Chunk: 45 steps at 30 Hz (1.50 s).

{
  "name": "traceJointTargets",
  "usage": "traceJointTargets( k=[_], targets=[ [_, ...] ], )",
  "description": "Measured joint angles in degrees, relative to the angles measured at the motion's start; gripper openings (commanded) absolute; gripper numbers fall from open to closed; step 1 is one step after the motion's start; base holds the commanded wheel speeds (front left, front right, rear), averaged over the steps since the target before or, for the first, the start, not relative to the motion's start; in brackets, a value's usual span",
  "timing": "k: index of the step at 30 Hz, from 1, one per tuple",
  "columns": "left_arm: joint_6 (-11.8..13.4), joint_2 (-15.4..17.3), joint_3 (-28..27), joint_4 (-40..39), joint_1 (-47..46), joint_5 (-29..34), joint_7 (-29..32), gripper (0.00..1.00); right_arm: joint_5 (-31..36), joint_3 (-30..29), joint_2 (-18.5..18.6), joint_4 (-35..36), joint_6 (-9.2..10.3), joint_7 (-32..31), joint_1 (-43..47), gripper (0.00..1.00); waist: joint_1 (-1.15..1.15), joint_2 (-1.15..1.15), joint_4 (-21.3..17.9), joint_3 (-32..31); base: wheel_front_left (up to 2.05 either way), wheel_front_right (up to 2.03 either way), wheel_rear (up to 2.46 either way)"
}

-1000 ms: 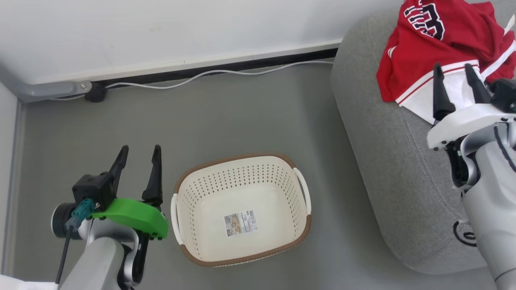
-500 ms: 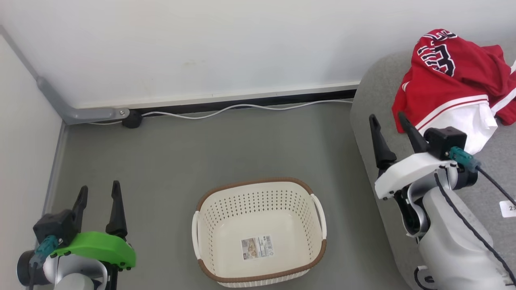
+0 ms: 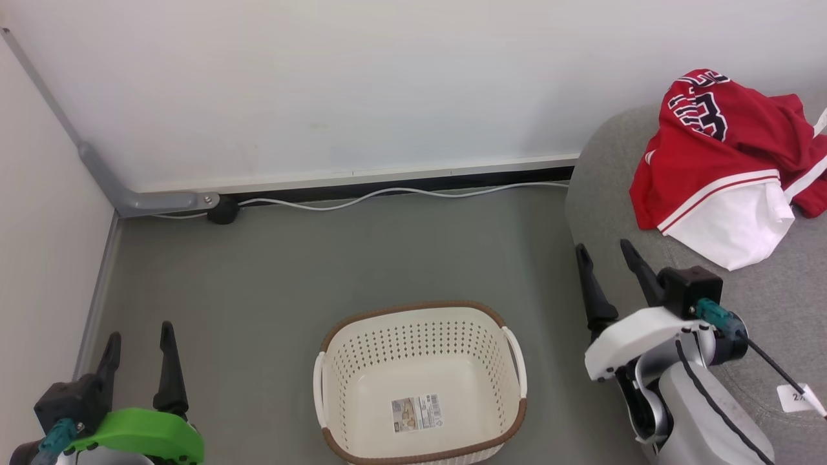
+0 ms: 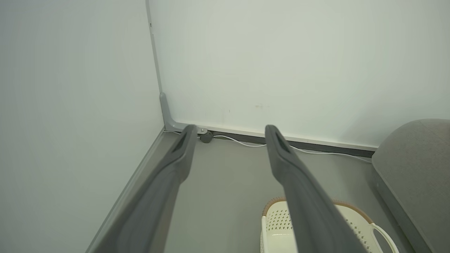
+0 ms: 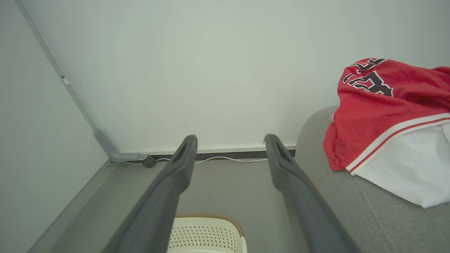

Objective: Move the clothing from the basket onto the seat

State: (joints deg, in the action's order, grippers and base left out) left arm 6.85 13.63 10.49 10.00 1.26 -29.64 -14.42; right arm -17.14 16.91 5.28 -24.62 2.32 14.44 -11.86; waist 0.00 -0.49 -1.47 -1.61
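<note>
- My left end effector (image 3: 140, 330) is low on the left, over the grey floor (image 3: 291, 271). Its two dark fingers stand wide apart and hold nothing.
- A thin white cable (image 3: 387, 192) runs along the bottom of the wall, at the back of the floor.
- The basket (image 3: 413, 305) stands on the floor in the middle, between my two arms. I can see its bare bottom, with a small sticker (image 3: 417, 413) on it.
- My right end effector (image 3: 603, 247) is up to the right of the basket, by the edge of the sofa (image 3: 614, 174). Its fingers are wide apart too, and they hold nothing.
- The sofa is big and grey and sits on the right side.
- The clothes (image 3: 717, 148) lie in a heap on the sofa. They are red with black numbers, and a white part sticks out at the front. They are near my right end effector but not touching it, and well apart from the basket.
</note>
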Motion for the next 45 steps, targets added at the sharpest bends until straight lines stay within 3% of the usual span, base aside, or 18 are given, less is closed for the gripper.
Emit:
traceJointTargets(
  k=[15, 39, 40, 45],
  targets=[
    [0.23, -1.19, -1.24, -3.2, 5.22, 3.15, 0.0, 1.0, -0.01, 0.01, -0.43, 4.28, 1.82, 0.0, 7.33, 1.0, 0.0, 0.0, -0.58, -0.89, 0.0, 0.0, 0.0],
    [0.24, -2.24, -2.2, -5.02, 7.1, 6.23, 0.0, 1.0, 0.52, 0.16, -0.49, 8.2, 2.42, 0.0, 9.79, 1.0, 0.0, 0.0, -0.45, -0.07, 0.0, 0.0, 0.0],
    [0.24, -2.24, -2.21, -5.02, 7.21, 6.26, 0.0, 0.0, 0.53, 0.16, -0.49, 8.29, 2.43, 0.0, 9.86, 0.0, 0.0, 0.0, -0.45, -0.03, 0.0, 0.0, 0.0],
    [0.21, -3.83, -1.41, -2.75, 7.55, 6.17, 0.25, 0.0, 0.37, 0.31, -0.84, 6.27, 2.31, -0.08, 11.8, 0.0, 0.0, 0.0, -0.45, 0.02, 0.0, 0.0, 0.0]
  ],
)
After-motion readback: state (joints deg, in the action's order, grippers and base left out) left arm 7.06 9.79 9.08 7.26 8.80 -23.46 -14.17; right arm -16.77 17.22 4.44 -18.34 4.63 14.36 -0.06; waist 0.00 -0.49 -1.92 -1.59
